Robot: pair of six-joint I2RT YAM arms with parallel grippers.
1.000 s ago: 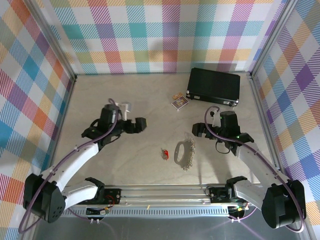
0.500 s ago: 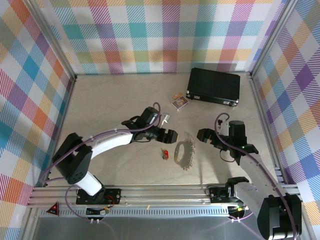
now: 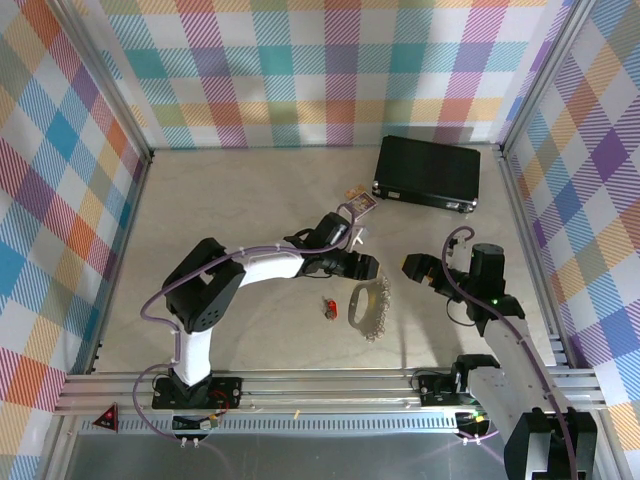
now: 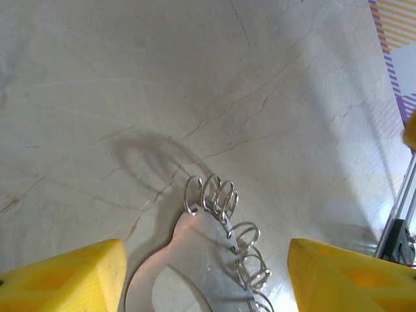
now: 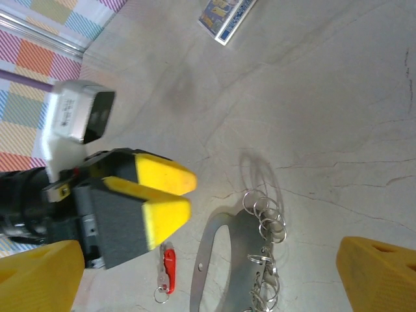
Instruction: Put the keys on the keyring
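Left hand (image 3: 362, 267): yellow fingertips (image 4: 65, 276) a bit over half open, closing and holding nothing. In my left wrist view they sit at either side of the far end of the keyring (image 3: 360, 305). I cannot tell whether they touch it.

Right hand (image 3: 414, 268): spread wide and empty, with its fingertips (image 5: 380, 270) at the two lower corners of the right wrist view. It sits just right of the left hand and faces it across the loop's far end.

The keyring lies flat on the worktop (image 3: 230, 210), a little right of centre and toward the near edge. It is a grey oval loop with its chain (image 3: 380, 310) of small silver rings along the right side.

The red-headed key (image 3: 328, 306) lies just left of the loop, apart from it, with a small ring at its near end.

A black case (image 3: 428, 173) sits at the far right corner. A printed card packet (image 3: 361, 204) lies just left of the case.
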